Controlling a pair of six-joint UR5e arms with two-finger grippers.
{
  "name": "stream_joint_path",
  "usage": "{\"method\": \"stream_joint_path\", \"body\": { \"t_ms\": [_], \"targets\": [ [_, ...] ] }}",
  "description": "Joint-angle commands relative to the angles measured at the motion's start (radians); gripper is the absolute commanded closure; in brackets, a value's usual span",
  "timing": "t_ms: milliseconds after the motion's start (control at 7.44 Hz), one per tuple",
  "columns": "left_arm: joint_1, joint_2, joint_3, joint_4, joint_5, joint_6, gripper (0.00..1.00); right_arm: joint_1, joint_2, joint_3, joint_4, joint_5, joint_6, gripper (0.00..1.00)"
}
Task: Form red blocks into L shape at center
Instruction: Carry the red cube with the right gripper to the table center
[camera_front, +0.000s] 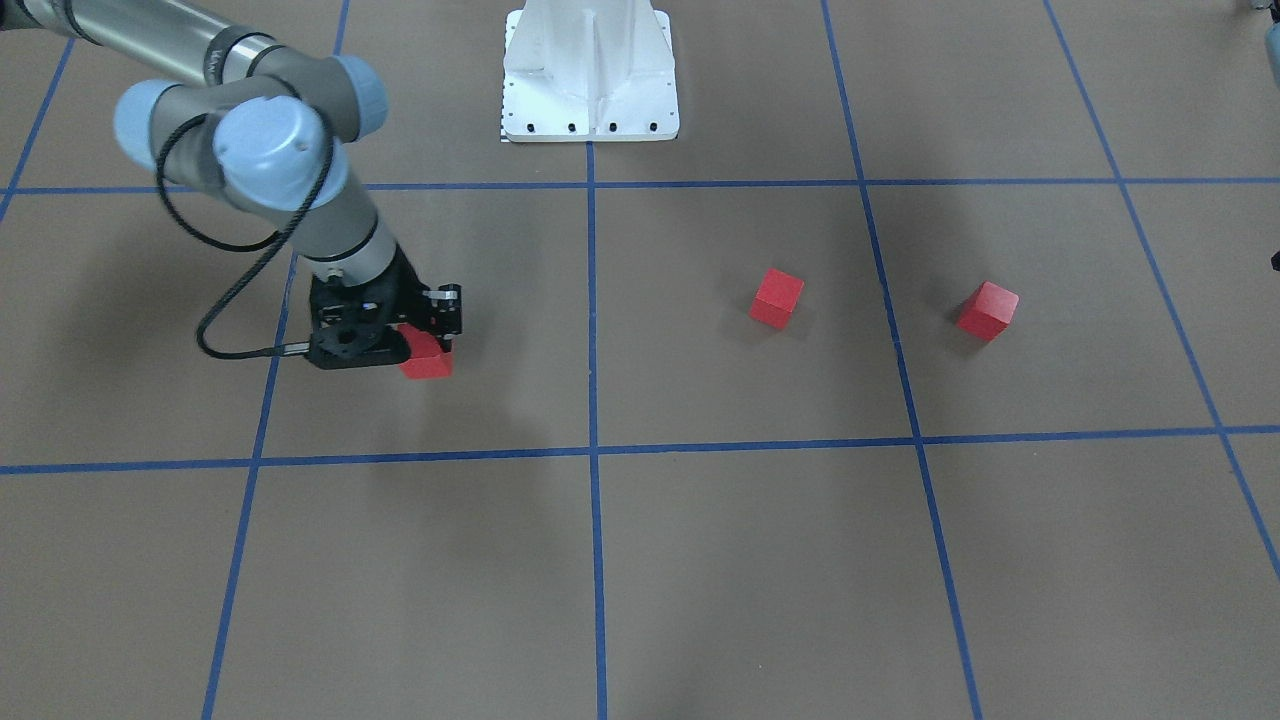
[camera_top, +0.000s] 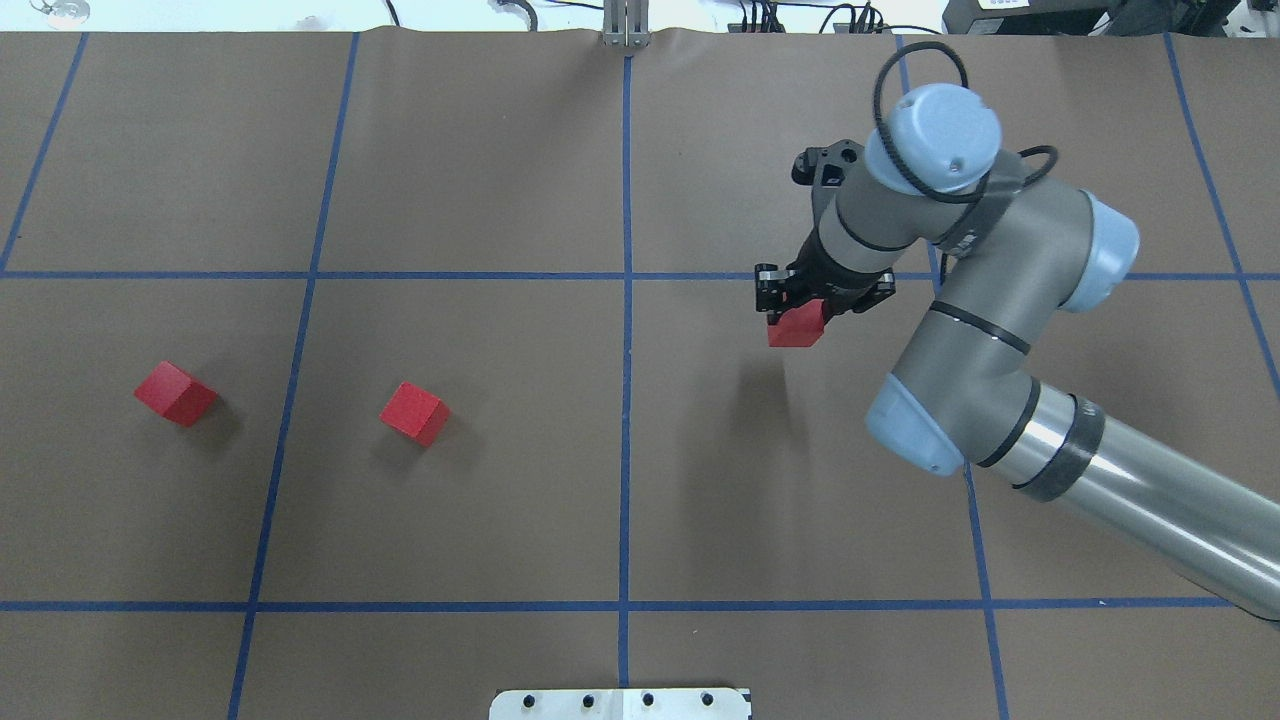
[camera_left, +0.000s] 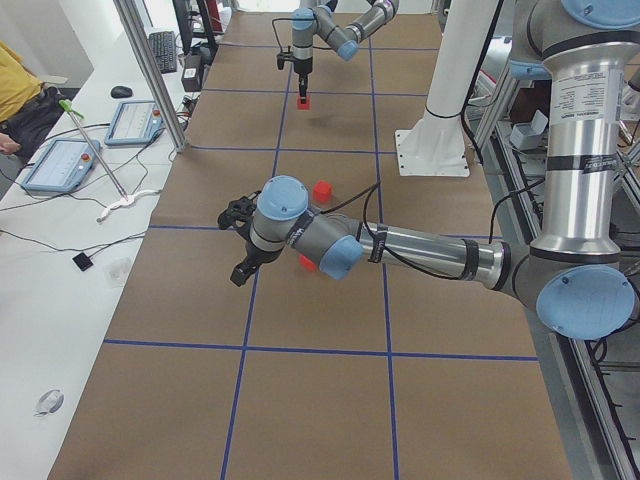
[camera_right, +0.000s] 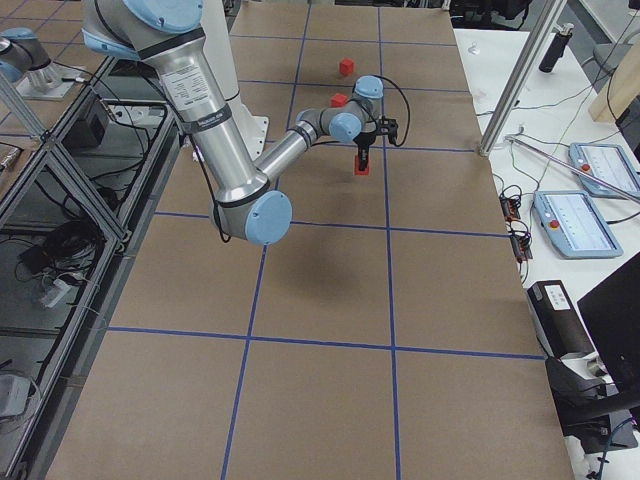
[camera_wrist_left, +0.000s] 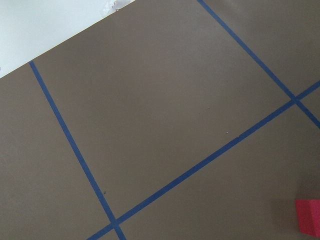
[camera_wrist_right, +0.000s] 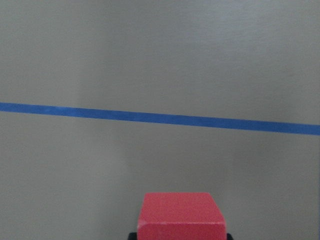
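Items are listed left to right across the overhead view. Outer red block (camera_top: 175, 393): loose on the brown table (camera_top: 500, 150), beyond the left-hand blue line, turned skew to the grid. Inner red block (camera_top: 413, 412): loose, one square further in, well apart from the first, also skew. Center (camera_top: 625, 440): bare brown surface split by the middle blue tape line, with no block on it yet. Held red block (camera_top: 797, 328): pinched between the fingers of the right gripper (camera_top: 798, 312), in the square just right of the middle line. Its shadow falls apart from it, so it is probably lifted off the surface. Governing relation: the center lies to the robot's left of the held block and slightly nearer the robot's base. Being a cube, the block has no long axis. Left gripper (camera_left: 238, 243): it shows only in the left side view, so its opening cannot be told; this arm is the nearer to both loose blocks. Containers: none in view.
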Motion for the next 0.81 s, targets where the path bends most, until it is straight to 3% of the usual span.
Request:
{"method": "stream_joint_path", "body": {
  "t_ms": [0, 269, 403, 672],
  "targets": [
    [0.0, 0.0, 0.002, 0.003, 0.001, 0.0, 0.0, -0.137, 0.141, -0.049, -0.056, -0.116, 0.168, 1.0],
    [0.0, 0.0, 0.002, 0.003, 0.001, 0.0, 0.0, -0.182, 0.246, -0.175, -0.056, -0.131, 0.21, 1.0],
    [0.0, 0.0, 0.002, 0.003, 0.001, 0.0, 0.0, -0.196, 0.251, -0.188, -0.056, -0.131, 0.21, 1.0],
    [0.0, 0.0, 0.0, 0.003, 0.001, 0.0, 0.0, -0.227, 0.246, -0.189, -0.059, -0.13, 0.21, 0.84]
  ]
}}
